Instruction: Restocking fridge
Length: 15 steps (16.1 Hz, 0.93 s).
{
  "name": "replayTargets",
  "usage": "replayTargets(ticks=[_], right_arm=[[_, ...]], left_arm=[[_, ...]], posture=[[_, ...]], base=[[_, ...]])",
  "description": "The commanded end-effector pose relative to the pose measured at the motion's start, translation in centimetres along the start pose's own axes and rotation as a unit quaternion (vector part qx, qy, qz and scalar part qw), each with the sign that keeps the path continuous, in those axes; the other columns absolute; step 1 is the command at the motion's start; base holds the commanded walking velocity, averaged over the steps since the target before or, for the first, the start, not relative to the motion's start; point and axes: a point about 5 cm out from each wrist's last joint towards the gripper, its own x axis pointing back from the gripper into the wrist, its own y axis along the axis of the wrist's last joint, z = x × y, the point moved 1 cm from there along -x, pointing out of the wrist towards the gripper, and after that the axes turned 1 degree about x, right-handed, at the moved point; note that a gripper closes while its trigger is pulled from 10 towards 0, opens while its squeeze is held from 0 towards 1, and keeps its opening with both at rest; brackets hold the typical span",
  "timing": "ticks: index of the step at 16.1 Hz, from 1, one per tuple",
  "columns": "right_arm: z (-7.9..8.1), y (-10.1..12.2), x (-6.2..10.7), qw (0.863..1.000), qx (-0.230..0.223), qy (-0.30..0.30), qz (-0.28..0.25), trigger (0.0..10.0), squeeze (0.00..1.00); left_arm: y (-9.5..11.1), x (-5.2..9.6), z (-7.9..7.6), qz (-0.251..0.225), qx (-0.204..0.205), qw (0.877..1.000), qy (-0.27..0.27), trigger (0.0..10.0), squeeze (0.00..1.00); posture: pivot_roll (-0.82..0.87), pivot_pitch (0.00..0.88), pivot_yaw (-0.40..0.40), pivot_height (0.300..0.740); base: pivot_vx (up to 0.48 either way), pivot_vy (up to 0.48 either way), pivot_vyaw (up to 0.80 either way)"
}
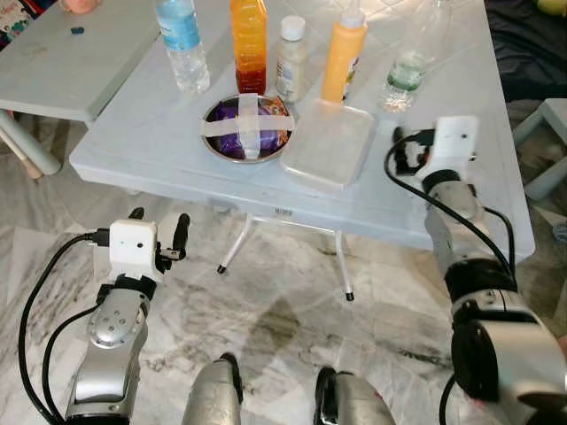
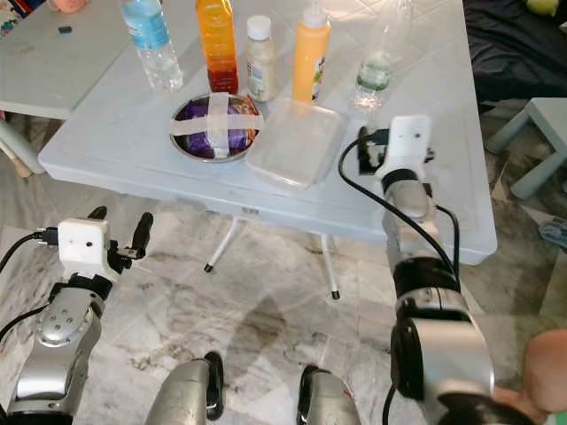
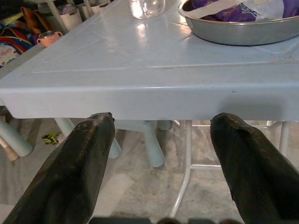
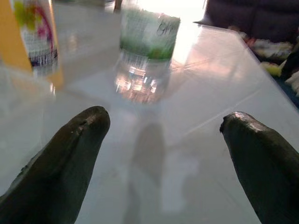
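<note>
We stand before a pale blue table (image 1: 133,133) that carries the things for the fridge. Along its far side there is a row: a water bottle (image 1: 182,44) with a blue label, a tall orange bottle (image 1: 249,42), a small white-capped bottle (image 1: 291,58), a yellow squeeze bottle (image 1: 344,53) and a clear bottle (image 1: 412,55) with a green label. Nearer to us a steel bowl (image 1: 246,128) holds purple packets under crossed strips of tape, and just beside it, on its right, lies a flat clear box (image 1: 330,142). Our left gripper (image 1: 159,232) hangs just in front of the table's near edge, over the marble floor (image 1: 283,328), with its fingers spread apart and nothing between them; in its wrist view the table edge is straight in front and the bowl is above it. Our right gripper (image 4: 163,126) is over the tabletop, just beside the right side of the box, also released and empty, and it points toward the clear bottle. A second table (image 1: 62,62) stands at the left.
</note>
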Motion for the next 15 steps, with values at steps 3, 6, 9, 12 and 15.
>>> replayTargets(ticks=[3,6,9,12,15], right_arm=[[1.1,0.4,2.4,0.998,-0.051,-0.028,-0.031,10.0,0.0],[1.7,-1.0,5.0,0.995,-0.083,-0.053,-0.001,10.0,0.0],[4.9,0.4,7.0,0.989,-0.134,0.046,-0.032,10.0,0.0],[6.5,2.1,6.6,0.982,-0.167,0.07,-0.049,10.0,0.0],[7.8,1.6,6.0,0.971,-0.225,0.081,-0.016,10.0,0.0]], left_arm=[[-0.1,0.1,0.2,0.001,-0.003,1.0,0.004,10.0,0.0],[-0.1,0.0,0.1,0.001,-0.001,1.0,0.004,10.0,0.0],[-0.4,-0.4,-0.6,0.001,0.004,1.0,-0.005,10.0,0.0],[-0.3,-0.7,-0.8,-0.002,0.012,1.0,-0.006,10.0,0.0],[-0.2,-0.9,-0.3,-0.007,0.003,1.0,0.001,10.0,0.0]], posture=[[0.12,0.184,0.036,0.74],[0.1,0.178,0.034,0.74],[0.09,0.169,0.032,0.74],[0.09,0.153,0.027,0.74],[0.09,0.15,0.017,0.74]], base=[[0.0,0.0,0.0],[0.0,0.0,0.0],[0.0,0.0,0.0],[0.0,0.0,0.0],[0.0,0.0,0.0]])
